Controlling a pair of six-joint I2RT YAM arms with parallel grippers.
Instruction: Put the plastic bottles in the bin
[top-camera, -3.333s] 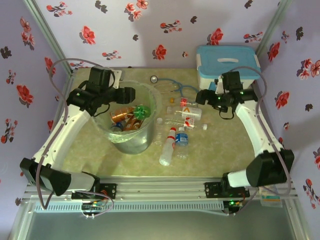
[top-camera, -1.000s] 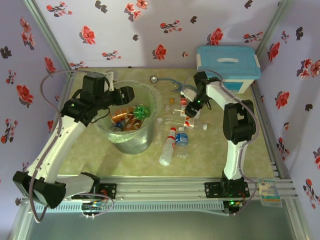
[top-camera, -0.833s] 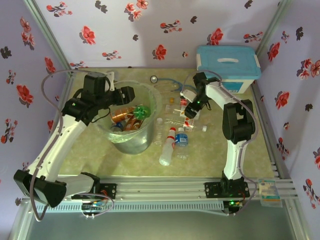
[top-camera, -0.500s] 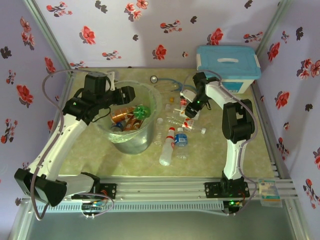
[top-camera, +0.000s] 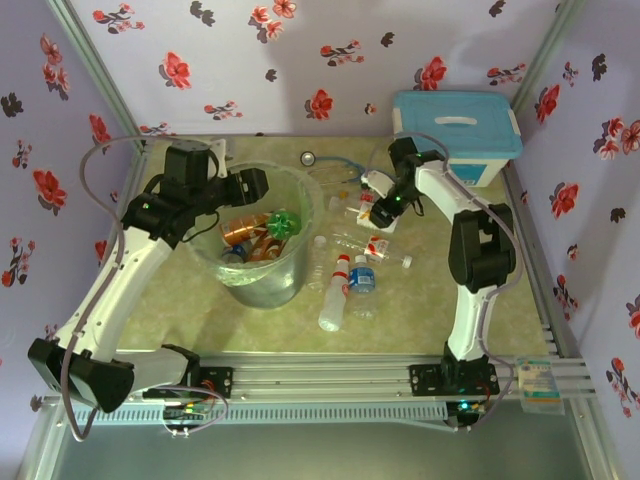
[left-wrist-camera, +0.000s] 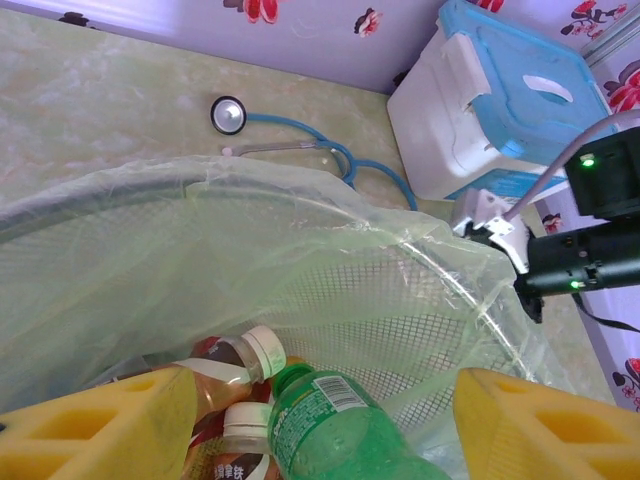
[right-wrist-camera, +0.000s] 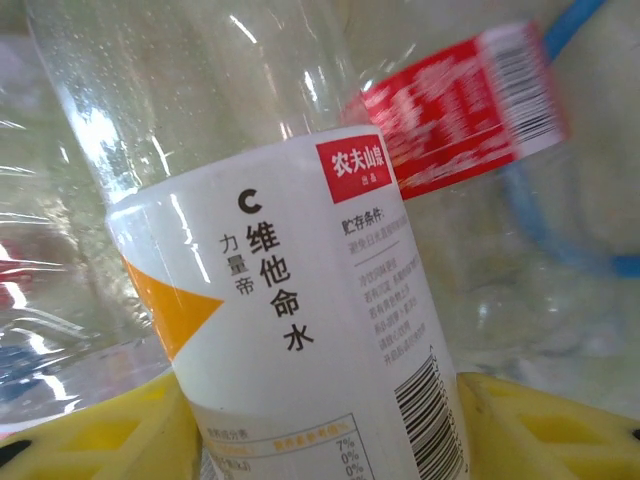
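With several plastic bottles (top-camera: 262, 232) already inside the round translucent grey bin (top-camera: 265, 285) left of the worktop's (top-camera: 430, 300) centre, beneath your empty, spread left gripper (left-wrist-camera: 320, 425), about five still lie mid-worktop, and your right gripper (right-wrist-camera: 320, 430) straddles a white-labelled clear bottle (right-wrist-camera: 290, 320), whether clamped I cannot tell.

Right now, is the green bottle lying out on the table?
No, the green bottle lies inside the bin, down below its rim.

"维他命水", "农夫山泉" on bottle (right-wrist-camera: 300, 330) label
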